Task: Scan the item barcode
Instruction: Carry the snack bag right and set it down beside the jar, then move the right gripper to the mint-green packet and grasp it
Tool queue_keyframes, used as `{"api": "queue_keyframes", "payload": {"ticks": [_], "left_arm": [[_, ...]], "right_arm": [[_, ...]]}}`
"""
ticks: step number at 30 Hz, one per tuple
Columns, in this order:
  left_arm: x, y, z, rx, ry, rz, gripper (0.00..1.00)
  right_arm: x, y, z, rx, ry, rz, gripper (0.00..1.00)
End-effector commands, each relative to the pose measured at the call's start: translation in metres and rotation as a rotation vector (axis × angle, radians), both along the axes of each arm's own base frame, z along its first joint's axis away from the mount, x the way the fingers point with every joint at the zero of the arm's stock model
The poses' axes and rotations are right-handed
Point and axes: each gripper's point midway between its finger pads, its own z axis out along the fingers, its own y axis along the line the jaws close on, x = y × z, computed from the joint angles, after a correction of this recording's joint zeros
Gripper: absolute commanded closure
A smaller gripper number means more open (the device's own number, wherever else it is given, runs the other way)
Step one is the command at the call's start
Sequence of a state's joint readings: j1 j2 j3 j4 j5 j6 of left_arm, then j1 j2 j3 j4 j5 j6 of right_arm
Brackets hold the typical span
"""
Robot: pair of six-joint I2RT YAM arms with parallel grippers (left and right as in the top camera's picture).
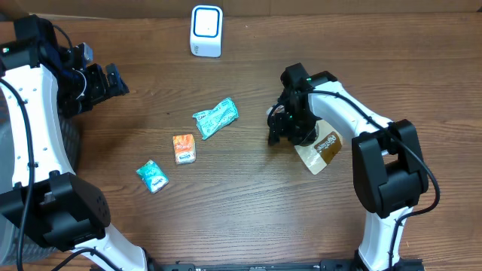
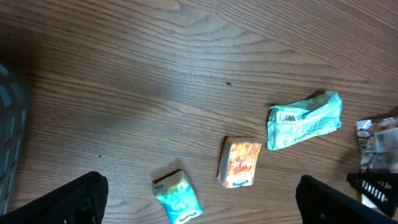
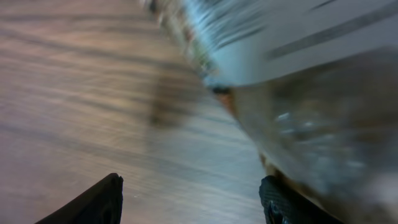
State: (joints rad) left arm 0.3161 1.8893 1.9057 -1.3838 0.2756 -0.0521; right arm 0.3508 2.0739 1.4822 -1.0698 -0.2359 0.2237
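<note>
Overhead, scanner: the white barcode scanner [image 1: 206,30] is standing at the far edge of the desk [image 1: 248,218]. It is probably facing inward so that an item can be held up in front of it.
Overhead, right side: the right tool [image 1: 280,129] is pressing down at the left end of the brown snack pouch [image 1: 324,149], which is lying flat to the right of the desk's middle. That thin end is likely being chosen because it is the easiest part to pinch.
Overhead, left side: the left tool [image 1: 114,80] is hanging wide open near the left edge, well apart from every item and seemingly keeping out of the way.
Overhead, waiting items: the teal wrapper [image 1: 216,118], orange carton [image 1: 184,148] and teal packet [image 1: 153,176] are lying in a diagonal row left of the middle, none touching.
Left wrist: the fingers [image 2: 74,199] are standing spread with nothing between them. The teal wrapper is showing a white barcode label [image 2: 287,116] face up.
Right wrist: the pouch is filling the upper right, blurred and close, and reaching down to one finger. Bare wood is showing between the two fingers, so I cannot tell whether the pouch is being gripped or only touched.
Stage: the pickup seems to be under way, and the pouch is not yet being carried to the scanner.
</note>
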Motion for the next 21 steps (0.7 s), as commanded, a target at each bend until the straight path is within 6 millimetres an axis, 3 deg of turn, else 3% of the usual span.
{"api": "queue_keyframes", "payload": {"ticks": [1,4,9,12,14,16,21], "left_arm": [[0.002,0.000,0.008,0.011,-0.025,-0.009,0.00],[0.002,0.000,0.008,0.011,-0.025,-0.009,0.00],[0.002,0.000,0.008,0.011,-0.025,-0.009,0.00],[0.002,0.000,0.008,0.011,-0.025,-0.009,0.00],[0.002,0.000,0.008,0.011,-0.025,-0.009,0.00],[0.002,0.000,0.008,0.011,-0.025,-0.009,0.00],[0.002,0.000,0.008,0.011,-0.025,-0.009,0.00]], "right_arm": [[0.008,-0.032,-0.007,-0.100,-0.007,-0.081,0.33],[0.012,-0.047,-0.007,-0.102,0.006,-0.123,0.33],[0.015,-0.055,-0.005,-0.084,0.015,-0.157,0.33],[0.023,-0.040,0.013,0.010,0.009,-0.159,0.32],[0.039,-0.012,0.041,0.136,-0.046,-0.139,0.32],[0.049,0.005,0.055,0.201,-0.085,-0.118,0.32],[0.080,0.054,0.071,0.360,-0.226,-0.086,0.33]]}}
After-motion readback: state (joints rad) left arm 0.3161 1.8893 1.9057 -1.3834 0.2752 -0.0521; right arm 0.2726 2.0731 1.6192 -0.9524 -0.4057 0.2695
